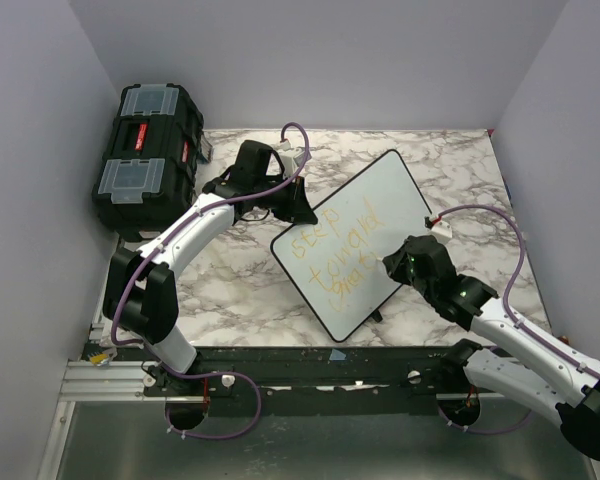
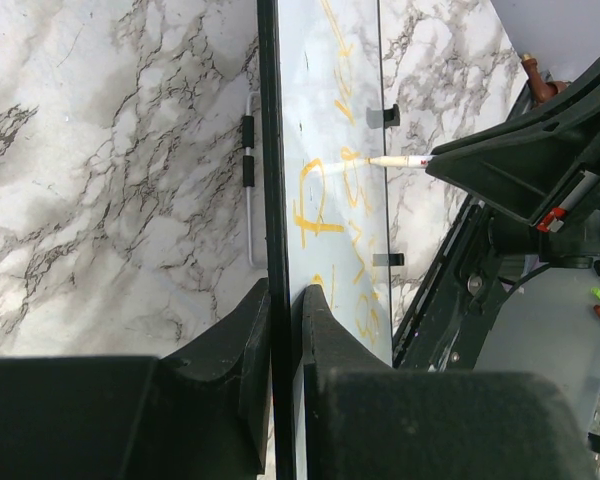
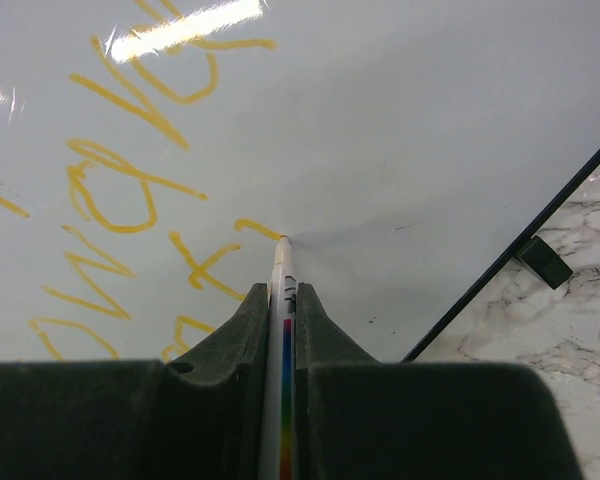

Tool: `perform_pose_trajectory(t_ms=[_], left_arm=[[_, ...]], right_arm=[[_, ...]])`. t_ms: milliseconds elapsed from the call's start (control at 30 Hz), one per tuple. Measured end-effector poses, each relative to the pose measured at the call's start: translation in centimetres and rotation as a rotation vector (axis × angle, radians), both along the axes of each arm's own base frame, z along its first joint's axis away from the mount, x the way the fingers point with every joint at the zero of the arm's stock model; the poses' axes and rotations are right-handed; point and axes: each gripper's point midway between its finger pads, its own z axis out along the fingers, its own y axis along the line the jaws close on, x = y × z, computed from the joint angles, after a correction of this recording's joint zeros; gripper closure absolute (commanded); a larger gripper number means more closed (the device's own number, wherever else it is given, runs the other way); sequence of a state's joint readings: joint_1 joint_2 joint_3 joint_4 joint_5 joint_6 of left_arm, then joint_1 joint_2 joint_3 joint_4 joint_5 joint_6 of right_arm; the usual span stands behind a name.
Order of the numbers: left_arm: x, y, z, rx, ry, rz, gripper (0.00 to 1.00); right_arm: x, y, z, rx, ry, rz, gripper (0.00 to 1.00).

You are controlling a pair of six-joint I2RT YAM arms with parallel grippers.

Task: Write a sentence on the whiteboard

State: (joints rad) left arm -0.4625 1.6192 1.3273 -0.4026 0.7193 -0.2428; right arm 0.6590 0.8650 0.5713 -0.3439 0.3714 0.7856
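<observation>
The whiteboard stands tilted on the marble table, with a thin black rim. The sentence runs across it in yellow-orange handwriting over about three lines. My left gripper is shut on the board's rim; in the left wrist view the black edge passes straight between the fingers of the left gripper. My right gripper is shut on a white marker, whose tip touches the board at the end of a fresh stroke of the sentence. The marker also shows from the left wrist.
A black toolbox sits at the back left corner. Grey walls close the table on three sides. A small black foot juts from the board's rim. A wire stand lies behind the board.
</observation>
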Motion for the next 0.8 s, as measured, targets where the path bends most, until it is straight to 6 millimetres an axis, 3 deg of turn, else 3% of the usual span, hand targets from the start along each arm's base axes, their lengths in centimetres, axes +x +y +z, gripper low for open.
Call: perform_pose_trajectory(t_ms=[800], left_arm=[[0.0, 0.0, 0.0, 0.001, 0.001, 0.001, 1.00]], right_arm=[[1.2, 0.8, 1.3, -0.023, -0.031, 0.029, 0.99]])
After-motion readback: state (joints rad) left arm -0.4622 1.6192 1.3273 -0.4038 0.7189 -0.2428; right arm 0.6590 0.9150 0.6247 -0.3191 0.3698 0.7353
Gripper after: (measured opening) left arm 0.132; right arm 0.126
